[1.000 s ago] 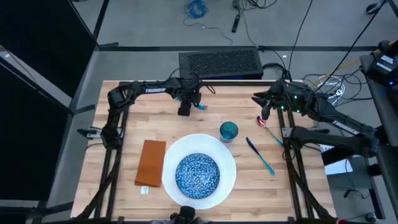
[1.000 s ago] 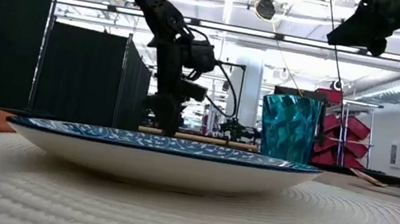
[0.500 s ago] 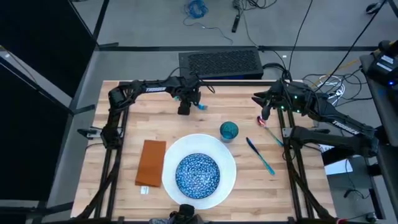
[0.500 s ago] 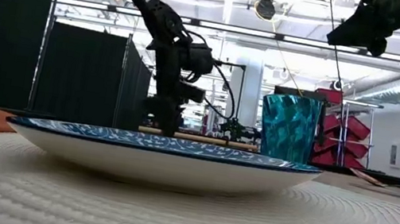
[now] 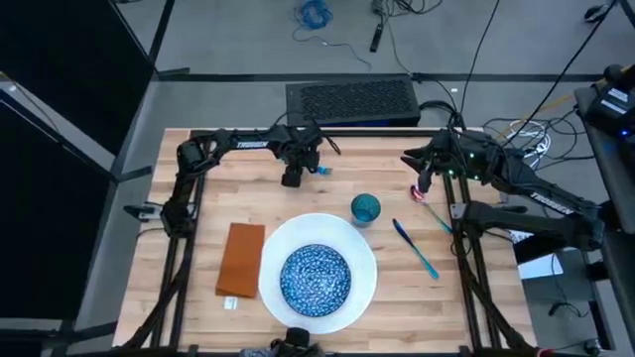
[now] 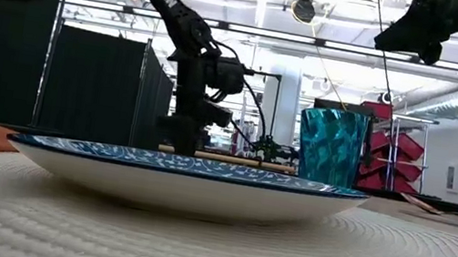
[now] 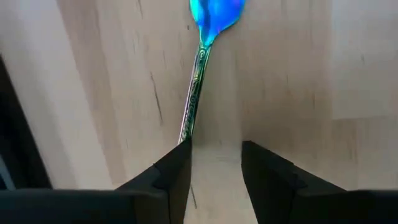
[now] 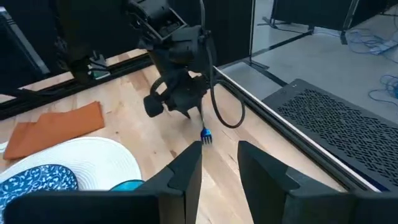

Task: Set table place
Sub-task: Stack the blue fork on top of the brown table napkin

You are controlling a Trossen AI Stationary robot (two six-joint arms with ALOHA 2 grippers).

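Observation:
A teal-blue fork (image 7: 198,74) lies flat on the table (image 5: 218,188) near the far edge, also visible in the high view (image 5: 319,170). My left gripper (image 7: 216,155) stands open at its handle end, pointing down, fingers low over the wood. My right gripper (image 8: 219,155) hangs open and empty above the far right of the table (image 5: 424,180). The white woven placemat carries the blue patterned plate (image 5: 315,281). The orange napkin (image 5: 240,260) lies to its left, the teal cup (image 5: 364,208) beyond it. My left gripper has the fork's handle end (image 7: 185,134) lying against the inner edge of one finger (image 7: 174,165). The other finger stands apart with bare wood between. I cannot tell whether that finger touches the handle. The fork lies flat on the table.
Another slim teal piece of cutlery (image 5: 415,248) lies right of the plate, and a spoon (image 5: 421,196) lies below my right gripper. A black perforated box (image 5: 349,101) stands past the table's far edge. Bare wood shows on the far left (image 5: 228,193).
My left gripper has shifted a little toward the table's left edge, away from the fork's head. The fork has stayed where it was on the table.

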